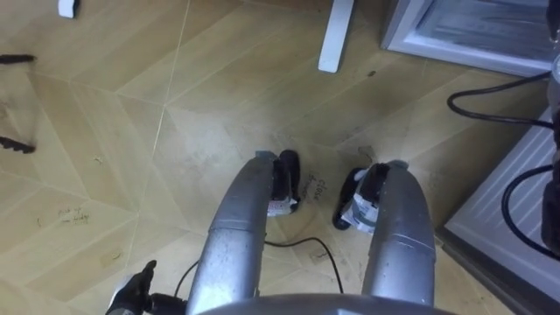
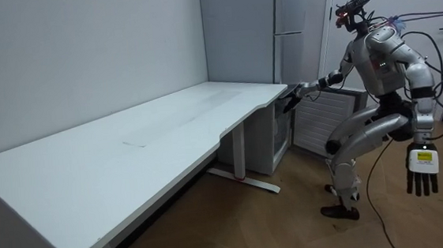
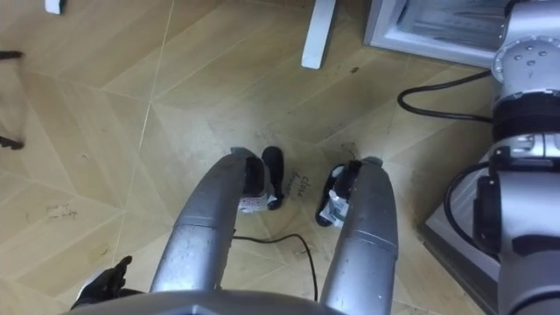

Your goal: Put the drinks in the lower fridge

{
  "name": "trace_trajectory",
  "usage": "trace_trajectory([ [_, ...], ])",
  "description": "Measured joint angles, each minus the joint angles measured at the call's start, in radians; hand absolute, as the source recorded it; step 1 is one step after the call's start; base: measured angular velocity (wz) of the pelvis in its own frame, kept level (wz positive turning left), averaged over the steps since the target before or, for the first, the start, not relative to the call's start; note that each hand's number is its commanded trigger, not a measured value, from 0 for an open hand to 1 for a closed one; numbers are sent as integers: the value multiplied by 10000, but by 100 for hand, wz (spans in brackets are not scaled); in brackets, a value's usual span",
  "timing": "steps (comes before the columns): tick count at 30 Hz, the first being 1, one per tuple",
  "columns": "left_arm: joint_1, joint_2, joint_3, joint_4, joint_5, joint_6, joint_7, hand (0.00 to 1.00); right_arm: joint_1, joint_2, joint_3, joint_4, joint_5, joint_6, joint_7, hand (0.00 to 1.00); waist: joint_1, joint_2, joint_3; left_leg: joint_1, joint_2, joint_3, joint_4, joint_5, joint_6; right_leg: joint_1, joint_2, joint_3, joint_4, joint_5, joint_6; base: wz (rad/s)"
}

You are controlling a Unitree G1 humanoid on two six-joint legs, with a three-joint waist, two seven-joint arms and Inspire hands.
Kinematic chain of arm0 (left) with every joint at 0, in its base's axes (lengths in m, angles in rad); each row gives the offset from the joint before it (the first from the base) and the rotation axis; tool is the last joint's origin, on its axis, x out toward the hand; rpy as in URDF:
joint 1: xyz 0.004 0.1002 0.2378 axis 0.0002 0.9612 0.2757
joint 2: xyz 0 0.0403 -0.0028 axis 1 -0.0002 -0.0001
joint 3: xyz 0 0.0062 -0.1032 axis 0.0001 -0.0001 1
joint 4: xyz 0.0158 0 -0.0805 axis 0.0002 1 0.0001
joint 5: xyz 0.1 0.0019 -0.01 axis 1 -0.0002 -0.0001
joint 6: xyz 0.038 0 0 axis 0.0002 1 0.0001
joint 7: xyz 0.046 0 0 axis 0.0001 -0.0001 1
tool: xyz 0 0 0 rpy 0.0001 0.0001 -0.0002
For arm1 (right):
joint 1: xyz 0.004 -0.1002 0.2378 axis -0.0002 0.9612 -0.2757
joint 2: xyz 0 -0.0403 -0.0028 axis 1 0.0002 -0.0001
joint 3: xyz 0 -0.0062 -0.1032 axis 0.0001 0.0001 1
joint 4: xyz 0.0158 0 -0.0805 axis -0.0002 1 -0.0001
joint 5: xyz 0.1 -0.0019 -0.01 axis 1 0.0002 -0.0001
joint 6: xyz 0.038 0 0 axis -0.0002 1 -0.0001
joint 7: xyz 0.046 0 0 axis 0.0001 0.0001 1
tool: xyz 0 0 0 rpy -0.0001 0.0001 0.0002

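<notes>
I stand bent at the knees on the wood floor beside the tall grey fridge point(image 2: 293, 23), and I look down at the floor. My right arm reaches forward, with my right hand point(image 2: 291, 99) between the table's corner and the fridge; its fingers are too small to read. The fridge's white-framed lower part point(image 1: 472, 26) is at the top right, and a white ribbed door panel point(image 1: 512, 197) stands at the right. My left hand point(image 2: 421, 170) hangs by my side, fingers straight and holding nothing; its dark fingers also show low down point(image 1: 131, 293).
A long white table point(image 2: 128, 147) stands to my left, and its white leg point(image 1: 335, 35) meets the floor ahead of me. Black cables point(image 1: 490, 96) loop over the floor by the fridge. Small dark objects point(image 1: 16, 142) lie at the far left.
</notes>
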Motion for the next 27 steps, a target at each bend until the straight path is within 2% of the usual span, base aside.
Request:
trace_trajectory([
  [14, 115, 55, 3, -79, 27, 50, -92, 0, 85, 26, 311, 317, 9, 49, 165, 0, -17, -17, 23, 526, 20, -17, -381, 66, -102, 567, 41, -113, -417, 77, 55, -1],
  [17, 110, 71, -176, -127, 7, 118, -111, 0, 77, 24, 317, 1080, 39, 122, 879, 0, 58, -66, 53, 801, 90, -55, -579, 66, -100, 872, 235, -115, -750, 165, 169, -9],
  [19, 119, 104, -174, -126, 5, 310, -115, 0, 98, 22, 517, 1618, 33, 171, 1369, 0, 69, -129, 93, 1048, 173, -98, -672, 46, -83, 1176, 387, -150, -986, 204, 227, -9],
  [20, 128, 171, -174, -175, 3, 428, -113, 0, 159, 17, 627, 1938, 22, 287, 1698, 0, 68, -173, 119, 1228, 177, -152, -757, 23, -93, 1433, 430, -241, -1149, 210, 228, -6],
  [21, 120, 288, -177, -302, -3, 508, -110, 0, 178, 1, 760, 2414, -11, 429, 2060, 0, 65, -300, 197, 1444, 176, -178, -848, 5, -111, 1658, 475, -249, -1261, 208, 232, -3],
  [22, 115, 369, -183, -386, -8, 524, -117, 0, 178, -22, 826, 2643, -60, 484, 2253, 0, 78, -359, 234, 1542, 177, -205, -879, -5, -124, 1777, 485, -269, -1304, 205, 229, 4],
  [24, -86, 560, -164, -482, -7, 613, -175, 0, 386, -132, 999, 3554, -369, 783, 3104, 0, 26, -399, 249, 1885, 181, -372, -1079, 1, -127, 2316, 508, -544, -1623, 227, 175, 16],
  [27, -202, 614, -160, -454, 54, 654, -336, 0, 752, -253, 1166, 4400, -684, 1234, 4128, 0, 24, -410, 253, 2440, 146, -556, -1353, 2, -118, 3066, 508, -821, -2056, 219, 189, 12],
])
